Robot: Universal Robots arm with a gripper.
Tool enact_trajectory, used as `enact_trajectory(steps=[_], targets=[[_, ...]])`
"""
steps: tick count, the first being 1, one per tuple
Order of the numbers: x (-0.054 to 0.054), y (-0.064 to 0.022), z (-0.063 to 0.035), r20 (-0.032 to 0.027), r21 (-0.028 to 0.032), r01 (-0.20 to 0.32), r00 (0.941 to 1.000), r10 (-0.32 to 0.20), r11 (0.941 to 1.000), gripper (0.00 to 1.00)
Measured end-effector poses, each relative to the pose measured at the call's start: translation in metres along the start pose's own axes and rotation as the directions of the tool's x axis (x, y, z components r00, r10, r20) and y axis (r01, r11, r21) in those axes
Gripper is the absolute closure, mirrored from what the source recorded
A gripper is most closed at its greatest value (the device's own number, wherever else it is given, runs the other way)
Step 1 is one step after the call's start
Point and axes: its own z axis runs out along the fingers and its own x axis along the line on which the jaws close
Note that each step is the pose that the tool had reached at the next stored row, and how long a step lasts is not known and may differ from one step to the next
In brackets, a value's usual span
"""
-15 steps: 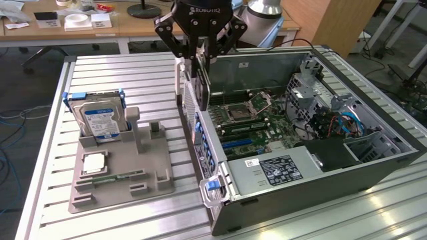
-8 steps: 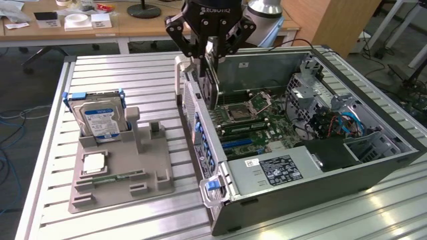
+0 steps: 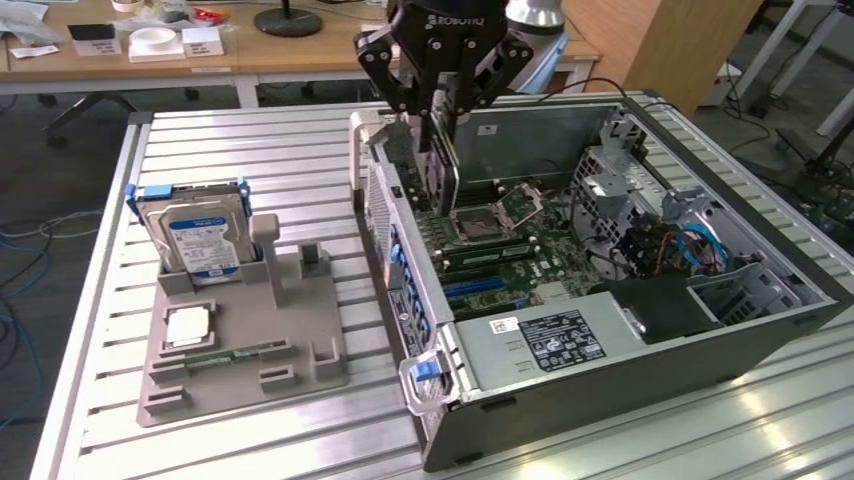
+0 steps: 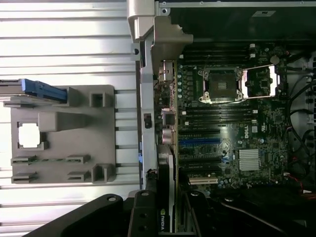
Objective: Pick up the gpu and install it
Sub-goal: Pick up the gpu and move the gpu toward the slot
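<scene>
Wooden desks (image 3: 307,55) with small clutter run along the upper edge of the exterior view, and below them a slatted metal table (image 3: 267,130) spans the frame. Its slats lie bare in the upper left and along the lower right corner. At the exterior view's left a grey fixture tray (image 3: 254,345) carries a hard drive (image 3: 200,240) standing upright, a processor chip (image 3: 187,325) and a memory stick (image 3: 220,355) lying flat. Only a narrow strip of bare table separates the tray from the open computer case (image 3: 601,370), which fills the centre and right. The arm comes in from the top centre, pointing straight down, and the gripper (image 3: 438,115) is over the case just inside its rear wall (image 3: 387,220). Its jaws are clenched on the gpu (image 3: 443,175), which hangs upright between them, close beside that wall. To its right the motherboard (image 3: 534,270) and processor socket (image 3: 501,215) lie open. In the wrist view the gpu (image 4: 167,182) shows edge-on between the gripper (image 4: 165,200) fingers, with the rear wall on one side and the motherboard (image 4: 232,138) slots on the other. Whether it touches the board cannot be told.
</scene>
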Motion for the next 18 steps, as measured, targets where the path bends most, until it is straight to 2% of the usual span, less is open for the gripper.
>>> enact_trajectory(steps=[18], targets=[[-0.039, 0.0018, 0.001, 0.0, 0.0, 0.0, 1.0, 0.0, 1.0, 0.73]])
